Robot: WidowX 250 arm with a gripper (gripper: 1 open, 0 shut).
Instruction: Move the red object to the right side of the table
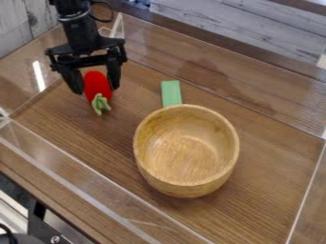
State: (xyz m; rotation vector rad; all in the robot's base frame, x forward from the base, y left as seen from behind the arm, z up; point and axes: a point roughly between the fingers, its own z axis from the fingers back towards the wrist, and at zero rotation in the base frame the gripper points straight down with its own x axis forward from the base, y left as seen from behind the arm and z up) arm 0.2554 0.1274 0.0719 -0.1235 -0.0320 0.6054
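Note:
The red object [97,88] is a small glossy red toy fruit with a green leafy end [101,105], lying on the left part of the brown wood-grain table [76,143]. My black gripper [90,76] hangs right over it, pointing down, jaws open and straddling the fruit's upper part. One finger [59,76] stands left of the fruit, the other [120,74] right of it. The fruit rests on the tabletop, with nothing closed on it.
A flat green block [171,92] lies just right of the fruit. A big wooden bowl [188,149] sits in the middle foreground. Clear acrylic walls [152,27] border the table all round.

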